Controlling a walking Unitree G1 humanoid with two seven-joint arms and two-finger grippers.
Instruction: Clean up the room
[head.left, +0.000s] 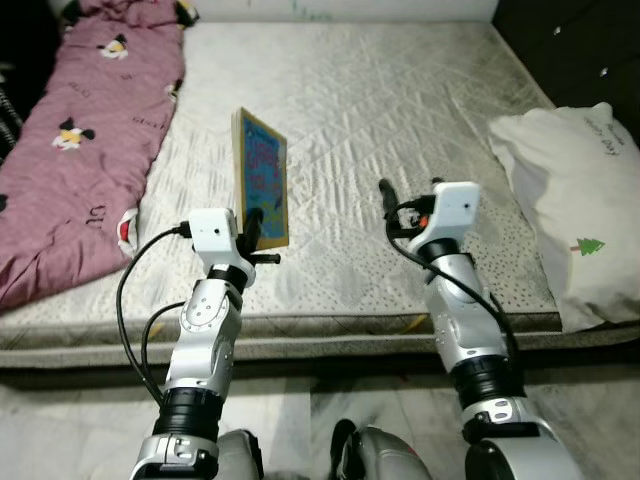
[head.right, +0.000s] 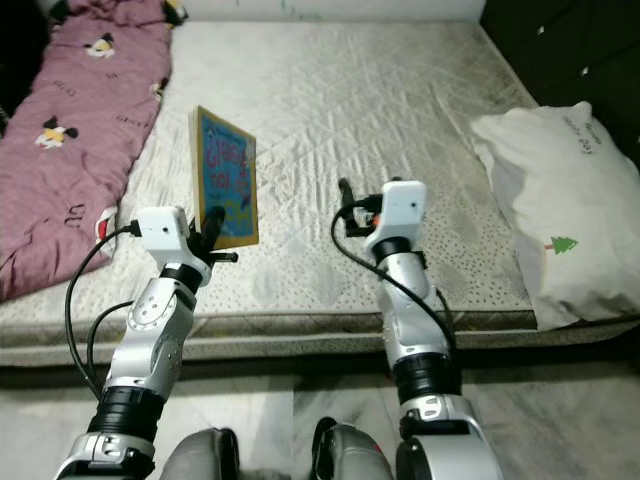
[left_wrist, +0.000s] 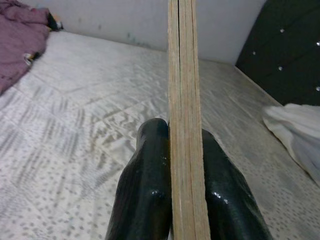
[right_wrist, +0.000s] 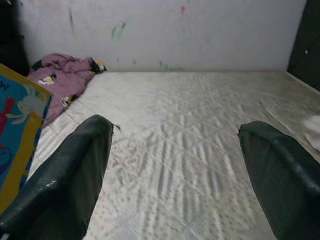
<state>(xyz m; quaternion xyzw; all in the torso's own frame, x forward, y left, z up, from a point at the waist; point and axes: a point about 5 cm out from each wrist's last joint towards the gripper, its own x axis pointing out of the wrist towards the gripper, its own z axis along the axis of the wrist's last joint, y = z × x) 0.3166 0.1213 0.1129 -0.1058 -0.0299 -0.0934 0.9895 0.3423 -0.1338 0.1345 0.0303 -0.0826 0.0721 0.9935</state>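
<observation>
A thin board book (head.left: 262, 172) with a blue picture cover and yellow border stands upright on its edge over the grey quilted mattress (head.left: 390, 90). My left gripper (head.left: 257, 238) is shut on its near lower corner. In the left wrist view the book's layered pale edge (left_wrist: 183, 75) runs straight up between the two black fingers (left_wrist: 145, 175). My right gripper (head.left: 410, 192) hovers over the mattress to the right of the book, open. Its fingers (right_wrist: 75, 165) stand wide apart with nothing between them.
A pink cartoon-print blanket (head.left: 80, 130) lies along the left side of the bed. A white pillow (head.left: 580, 190) rests at the right edge, beside dark furniture (head.left: 585, 45). The mattress front edge (head.left: 330, 328) is just below my arms, with pale floor beneath.
</observation>
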